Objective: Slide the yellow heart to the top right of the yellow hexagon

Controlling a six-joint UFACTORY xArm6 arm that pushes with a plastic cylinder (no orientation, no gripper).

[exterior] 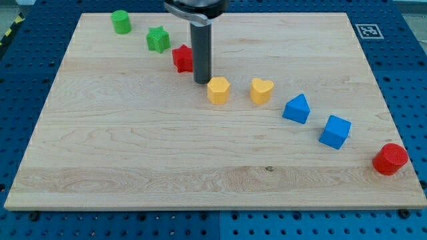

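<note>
**Tool tip beside yellow hexagon; yellow heart to its right**

My tip (pixel 202 82) stands on the tabletop (pixel 133 153). The tool is a bare rod, grasping nothing. The yellow hexagon (pixel 218 90) sits just to the tip's right, close or touching; which one cannot be told. The yellow heart (pixel 261 91) lies further right, apart from the hexagon, lobes toward the view's top; its long axis cannot be told. The red block (pixel 183 59) lies just left of the rod, partly hidden by it.
</note>
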